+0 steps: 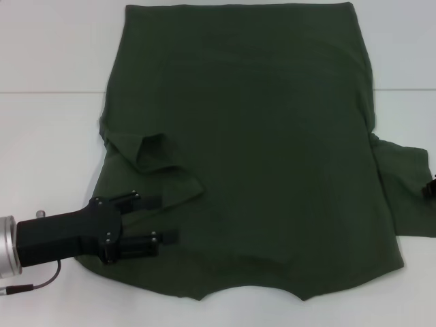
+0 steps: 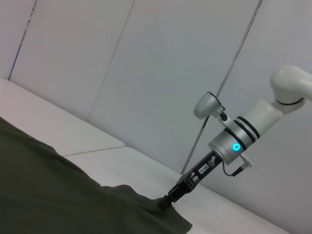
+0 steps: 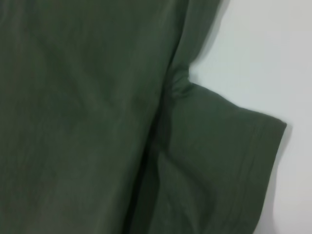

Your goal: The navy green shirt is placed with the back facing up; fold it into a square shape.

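You see a big white table (image 1: 48, 136) with a thin line across it, and pale wall panels (image 2: 161, 73) behind.

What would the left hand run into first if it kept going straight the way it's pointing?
Probably just more of the navy green shirt. The left hand, open, points across the cloth toward its middle; its height relative to the fabric is unclear.

Navy green shirt (image 1: 259, 150), plain dark olive, spread flat on white counter (image 1: 48, 136); left sleeve folded inward, right sleeve out.
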Action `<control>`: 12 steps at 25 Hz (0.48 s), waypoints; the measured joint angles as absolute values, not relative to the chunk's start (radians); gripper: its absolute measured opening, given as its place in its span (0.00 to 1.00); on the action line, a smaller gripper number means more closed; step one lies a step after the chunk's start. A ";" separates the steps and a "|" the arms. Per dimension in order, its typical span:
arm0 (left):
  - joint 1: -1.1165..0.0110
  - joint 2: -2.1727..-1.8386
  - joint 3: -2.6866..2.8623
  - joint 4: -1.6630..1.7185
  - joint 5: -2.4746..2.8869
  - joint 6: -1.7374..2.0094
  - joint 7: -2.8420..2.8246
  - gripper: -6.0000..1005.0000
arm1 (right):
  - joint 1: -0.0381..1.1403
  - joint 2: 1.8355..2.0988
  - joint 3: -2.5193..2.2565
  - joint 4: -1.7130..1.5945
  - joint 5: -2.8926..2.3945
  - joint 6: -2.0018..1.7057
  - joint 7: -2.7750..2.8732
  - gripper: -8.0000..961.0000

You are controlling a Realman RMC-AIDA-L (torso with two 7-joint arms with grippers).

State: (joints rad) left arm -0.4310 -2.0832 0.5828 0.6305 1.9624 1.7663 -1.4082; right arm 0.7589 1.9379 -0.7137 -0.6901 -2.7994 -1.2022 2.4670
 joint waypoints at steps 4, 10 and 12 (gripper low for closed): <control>-0.431 -2.083 0.583 0.630 1.962 1.767 -1.407 0.88 | 0.760 1.938 -0.715 -0.690 -2.800 -1.201 2.467 0.32; -0.432 -2.083 0.583 0.630 1.963 1.765 -1.406 0.88 | 0.760 1.938 -0.715 -0.693 -2.801 -1.201 2.468 0.10; -0.432 -2.083 0.583 0.630 1.962 1.766 -1.406 0.88 | 0.760 1.938 -0.715 -0.696 -2.801 -1.201 2.470 0.05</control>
State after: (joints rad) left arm -0.4318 -2.0832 0.5828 0.6304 1.9616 1.7660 -1.4056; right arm 0.7599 1.9378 -0.7145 -0.6957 -2.8009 -1.2010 2.4697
